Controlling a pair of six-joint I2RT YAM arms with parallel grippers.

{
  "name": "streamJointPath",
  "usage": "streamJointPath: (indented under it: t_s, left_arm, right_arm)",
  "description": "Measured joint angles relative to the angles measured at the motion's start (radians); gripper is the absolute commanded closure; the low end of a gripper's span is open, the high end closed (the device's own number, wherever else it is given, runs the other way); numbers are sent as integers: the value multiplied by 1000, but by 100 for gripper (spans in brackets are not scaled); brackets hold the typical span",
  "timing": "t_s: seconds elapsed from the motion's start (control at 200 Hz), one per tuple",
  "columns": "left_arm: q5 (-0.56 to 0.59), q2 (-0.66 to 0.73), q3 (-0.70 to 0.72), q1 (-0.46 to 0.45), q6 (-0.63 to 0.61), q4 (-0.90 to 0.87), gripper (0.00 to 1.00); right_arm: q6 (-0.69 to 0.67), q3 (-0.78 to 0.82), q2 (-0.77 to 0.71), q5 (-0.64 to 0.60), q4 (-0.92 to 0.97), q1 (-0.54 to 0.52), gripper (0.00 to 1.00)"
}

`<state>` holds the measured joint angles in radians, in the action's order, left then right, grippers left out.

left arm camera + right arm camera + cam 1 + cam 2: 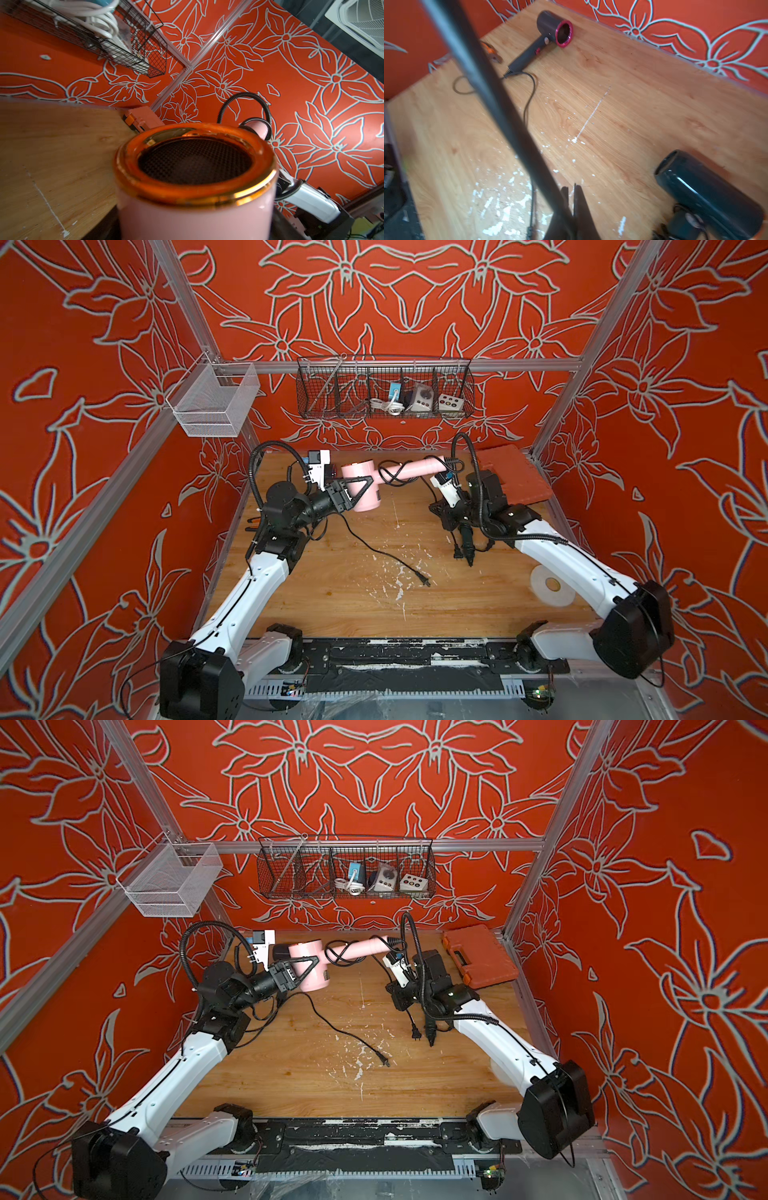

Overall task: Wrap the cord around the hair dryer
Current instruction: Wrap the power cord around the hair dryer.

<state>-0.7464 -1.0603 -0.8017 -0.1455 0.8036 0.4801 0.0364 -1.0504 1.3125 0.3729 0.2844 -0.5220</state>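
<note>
Reaching in from the front left, the left arm bends at the elbow and holds its wrist level toward the back of the surface. There the left hand is clamped across the barrel of the pink hair dryer. The right arm comes in from the front right, folds at the elbow and turns its wrist downward. The right hand points at the surface with its fingers pressed together and a black cord between them.

A black wire basket hangs on the back rail, split into compartments. A coiled white cable lies in a middle one, a grey adapter sits beside it, and a white button box is in the rightmost. A white mesh basket hangs on the left rail. A shut orange case lies at the back right corner.

The dryer is toward the back left, its handle reaching right toward the right arm. The black cord loops loosely around that handle. The cord of another, dark grey dryer trails forward across the surface to a plug. A second plug hangs just beside the right hand.
</note>
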Motion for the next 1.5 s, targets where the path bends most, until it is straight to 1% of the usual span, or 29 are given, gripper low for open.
streamJointPath:
  t_s: [0.14, 0.305, 0.52, 0.681, 0.881, 1.031, 1.121, 1.261, 1.401, 1.496]
  left_arm:
    - [44, 0, 26, 29, 39, 0, 100]
    - [76, -1, 24, 53, 61, -2, 100]
    - [120, -3, -14, 74, 36, -66, 100]
    - [132, -3, -25, 81, 7, -106, 100]
    - [154, -4, -25, 82, -9, -144, 100]
    - [161, -10, -36, 83, -59, -208, 100]
    - [163, -22, -76, 84, -116, -294, 100]
    - [196, -35, -160, 77, -237, -444, 100]
    - [263, -56, -232, 31, -353, -584, 100]
    - [293, -67, -238, -5, -387, -631, 100]
  right_arm:
    - [42, 62, -30, 13, -40, -13, 100]
    - [52, 97, -36, 0, -42, -68, 100]
    - [26, 98, -68, -82, 19, -158, 100]
    - [0, 98, -102, -152, 76, -224, 100]
    - [-12, 99, -109, -220, 131, -279, 100]
    - [-29, 94, -109, -282, 195, -312, 100]
    - [-51, 60, -109, -326, 270, -338, 100]
    - [-110, -56, -109, -380, 393, -372, 100]
    - [-187, -192, -98, -395, 510, -394, 100]
    - [-233, -302, -60, -397, 598, -402, 100]
